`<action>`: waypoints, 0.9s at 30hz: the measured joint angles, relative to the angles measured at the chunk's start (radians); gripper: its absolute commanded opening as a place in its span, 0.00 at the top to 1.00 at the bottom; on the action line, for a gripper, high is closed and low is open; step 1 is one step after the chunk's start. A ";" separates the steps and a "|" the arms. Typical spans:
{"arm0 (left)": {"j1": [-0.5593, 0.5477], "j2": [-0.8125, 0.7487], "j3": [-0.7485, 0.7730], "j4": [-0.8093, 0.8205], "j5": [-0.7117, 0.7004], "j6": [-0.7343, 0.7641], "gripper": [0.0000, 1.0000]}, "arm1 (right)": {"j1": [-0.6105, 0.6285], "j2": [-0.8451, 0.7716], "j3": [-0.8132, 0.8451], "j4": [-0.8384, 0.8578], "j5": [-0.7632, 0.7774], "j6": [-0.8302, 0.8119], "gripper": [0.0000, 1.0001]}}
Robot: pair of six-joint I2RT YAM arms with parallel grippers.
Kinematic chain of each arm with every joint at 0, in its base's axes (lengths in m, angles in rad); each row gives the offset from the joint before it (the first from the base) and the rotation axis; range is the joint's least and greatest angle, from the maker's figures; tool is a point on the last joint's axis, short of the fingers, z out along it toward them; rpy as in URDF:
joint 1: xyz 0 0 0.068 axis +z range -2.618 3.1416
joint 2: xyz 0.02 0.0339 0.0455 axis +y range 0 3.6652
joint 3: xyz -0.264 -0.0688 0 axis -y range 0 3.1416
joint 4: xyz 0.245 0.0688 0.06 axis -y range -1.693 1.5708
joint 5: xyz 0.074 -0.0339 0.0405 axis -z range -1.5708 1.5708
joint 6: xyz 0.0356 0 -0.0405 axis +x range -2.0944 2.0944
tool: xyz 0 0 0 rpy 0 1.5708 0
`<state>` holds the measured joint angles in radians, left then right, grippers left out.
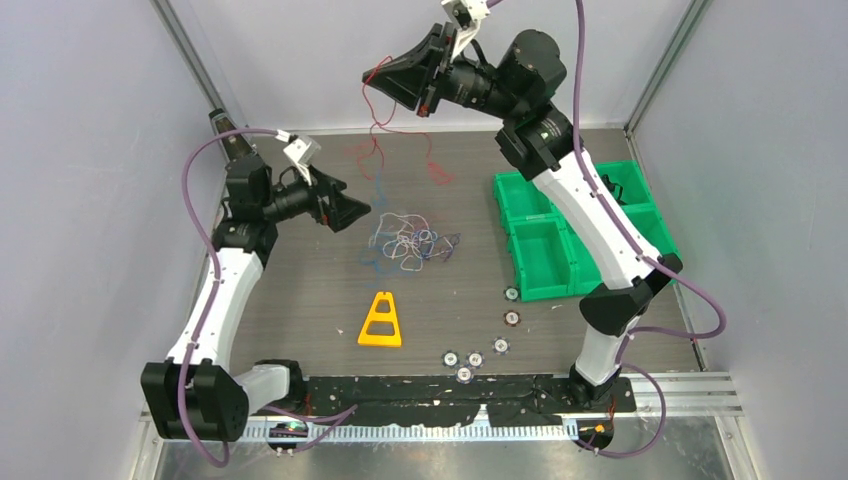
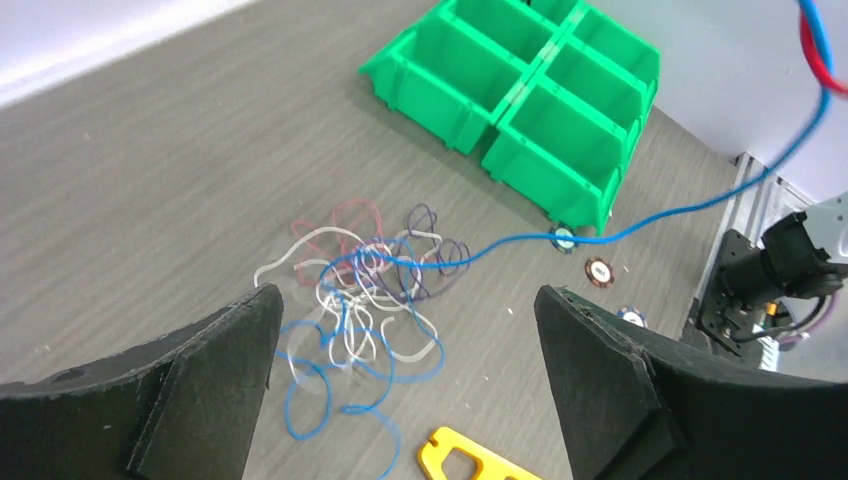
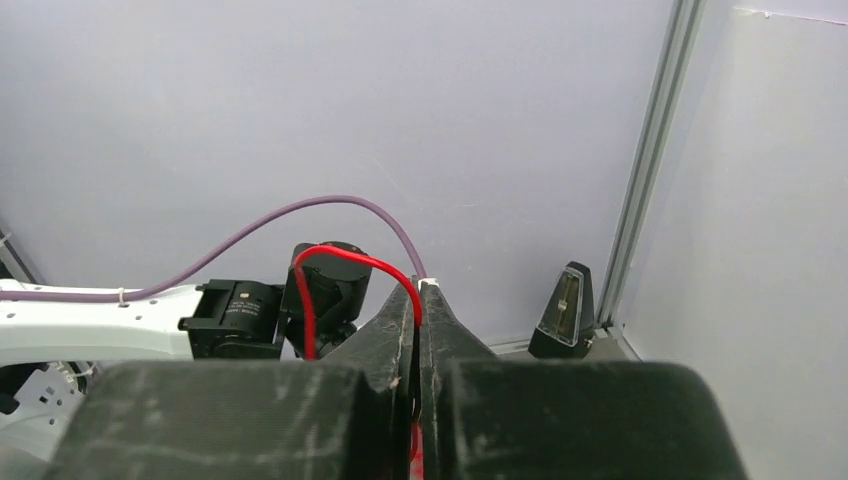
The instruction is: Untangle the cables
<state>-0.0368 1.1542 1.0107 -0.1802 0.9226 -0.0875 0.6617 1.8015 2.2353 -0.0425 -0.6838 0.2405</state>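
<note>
The cables point(image 1: 410, 243) lie as a loose tangle of blue, white, red and purple strands mid-table, seen close in the left wrist view as the same bundle point(image 2: 360, 290). My right gripper point(image 1: 372, 80) is raised high at the back, shut on a red cable point(image 3: 345, 258) that loops out of the right gripper point(image 3: 418, 295) and hangs down as a red strand point(image 1: 378, 120) to the table. A blue strand point(image 2: 690, 208) rises in a slack curve from the bundle toward the upper right. My left gripper point(image 1: 352, 210) hovers left of the tangle; that gripper point(image 2: 405, 295) is open and holds nothing.
A green divided bin point(image 1: 570, 235) stands at the right. A yellow triangular piece point(image 1: 381, 320) lies in front of the tangle, with poker chips point(image 1: 512, 318) to its right. A black metronome point(image 3: 565, 310) stands by the back wall. Grey walls enclose the table.
</note>
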 measured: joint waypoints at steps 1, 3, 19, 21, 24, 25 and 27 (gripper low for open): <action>-0.006 0.000 0.002 0.024 -0.002 -0.002 0.00 | 0.000 -0.004 0.002 0.006 -0.001 0.001 0.94; -0.025 0.000 0.002 0.079 -0.013 -0.005 0.01 | 0.002 -0.001 0.003 0.012 -0.003 0.008 0.95; -0.232 0.163 -0.076 0.406 0.016 -0.150 0.87 | 0.001 0.077 0.039 -0.034 0.039 0.051 0.95; -0.230 0.166 -0.076 0.389 0.013 -0.142 1.00 | -0.010 0.077 0.051 -0.039 0.048 0.052 0.95; -0.205 0.166 -0.080 0.308 -0.017 -0.088 1.00 | -0.043 0.077 0.093 -0.058 0.060 0.053 0.94; -0.187 0.166 -0.083 0.268 -0.032 -0.072 1.00 | -0.062 0.077 0.108 -0.063 0.062 0.052 0.95; -0.138 0.178 -0.087 0.178 -0.052 -0.038 1.00 | -0.125 0.069 0.132 -0.072 0.070 0.050 0.95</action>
<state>-0.1745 1.3319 0.9237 -0.0025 0.8707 -0.1253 0.5365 1.8709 2.3669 -0.1150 -0.6140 0.2901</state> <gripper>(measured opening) 0.014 0.065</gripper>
